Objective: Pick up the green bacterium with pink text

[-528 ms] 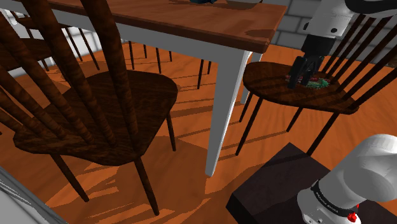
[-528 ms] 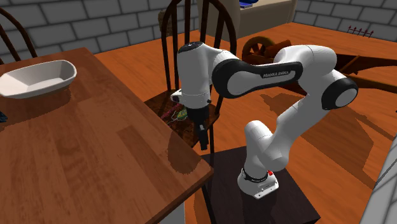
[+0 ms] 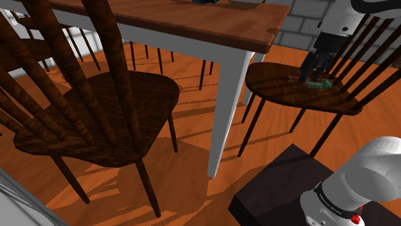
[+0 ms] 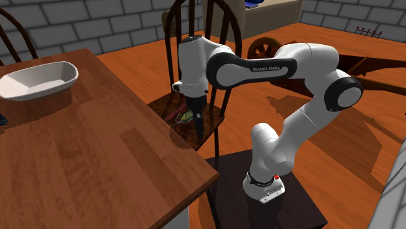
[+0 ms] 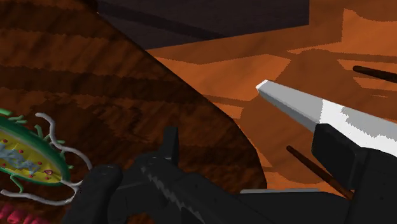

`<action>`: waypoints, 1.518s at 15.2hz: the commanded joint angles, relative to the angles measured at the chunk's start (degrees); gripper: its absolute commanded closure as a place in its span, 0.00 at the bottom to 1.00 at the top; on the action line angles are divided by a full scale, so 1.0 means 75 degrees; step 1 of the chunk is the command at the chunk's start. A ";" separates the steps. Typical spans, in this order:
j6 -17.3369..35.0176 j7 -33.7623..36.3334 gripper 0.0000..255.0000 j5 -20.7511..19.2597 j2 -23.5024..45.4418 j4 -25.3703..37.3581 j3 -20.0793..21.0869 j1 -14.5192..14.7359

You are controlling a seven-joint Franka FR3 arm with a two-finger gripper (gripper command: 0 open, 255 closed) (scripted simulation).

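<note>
The green bacterium (image 5: 28,159), with a yellow inside, red dots and grey wavy threads, lies flat on the dark wooden chair seat (image 3: 276,86); pink lettering (image 5: 19,215) shows beside it. It appears as a small green and pink patch (image 3: 320,82) near the chair's back spindles, and again on the seat (image 4: 184,117). My black gripper (image 3: 313,67) hangs just above the seat, close beside the bacterium and not touching it. It points down (image 4: 197,127). Its fingers (image 5: 299,105) stand apart, open, with nothing between them; the bacterium lies off to the side of the darker finger.
A wooden table (image 3: 212,26) with a white leg (image 3: 228,96) stands close to the chair. A white bowl (image 4: 39,78) sits on the table top. A large dark chair (image 3: 96,109) fills the shoulder view's left. The dark stand (image 4: 260,202) is just below the arm.
The hand has shifted a little toward the chair's back and the bacterium, and has come in over the seat edge. The bacterium has not moved.
</note>
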 commanded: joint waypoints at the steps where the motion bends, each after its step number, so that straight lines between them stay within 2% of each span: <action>1: 0.0127 -0.0277 0.00 -0.0229 0.0027 -0.0002 -0.0338 -0.0168; 8: 0.0593 -0.1127 0.00 -0.0765 0.0561 0.0436 -0.1454 -0.0587; 15: 0.1065 -0.2014 0.00 -0.0984 0.1377 0.1173 -0.2642 -0.0824; 23: 0.1837 -0.2103 0.00 -0.1083 0.1347 0.0394 -0.2816 -0.0898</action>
